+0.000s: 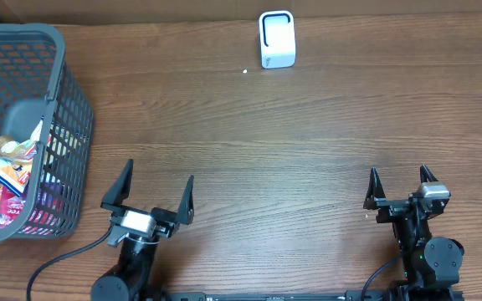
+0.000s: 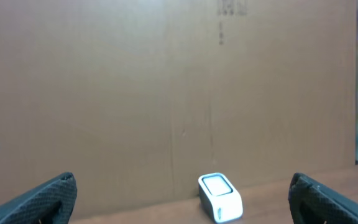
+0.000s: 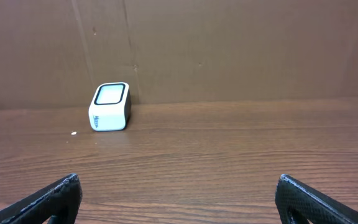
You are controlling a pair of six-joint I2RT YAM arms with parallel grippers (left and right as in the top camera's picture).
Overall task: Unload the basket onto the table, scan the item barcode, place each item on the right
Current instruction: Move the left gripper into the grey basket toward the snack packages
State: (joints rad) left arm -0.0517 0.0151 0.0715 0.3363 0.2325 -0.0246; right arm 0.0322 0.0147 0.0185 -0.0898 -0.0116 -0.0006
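Observation:
A small white barcode scanner point(image 1: 277, 39) stands at the far edge of the wooden table, also in the left wrist view point(image 2: 219, 197) and the right wrist view point(image 3: 110, 107). Several snack packets point(image 1: 7, 171) lie in a dark mesh basket point(image 1: 64, 92) at the left. My left gripper point(image 1: 157, 191) sits near the front edge, right of the basket, open and empty. My right gripper point(image 1: 401, 182) sits at the front right, open with nothing between its fingers point(image 3: 48, 202). Both point toward the back wall.
A cardboard wall point(image 3: 229, 50) closes off the far side of the table behind the scanner. A tiny white speck point(image 1: 245, 71) lies on the wood left of the scanner. Black cables run from the arm bases at the front edge.

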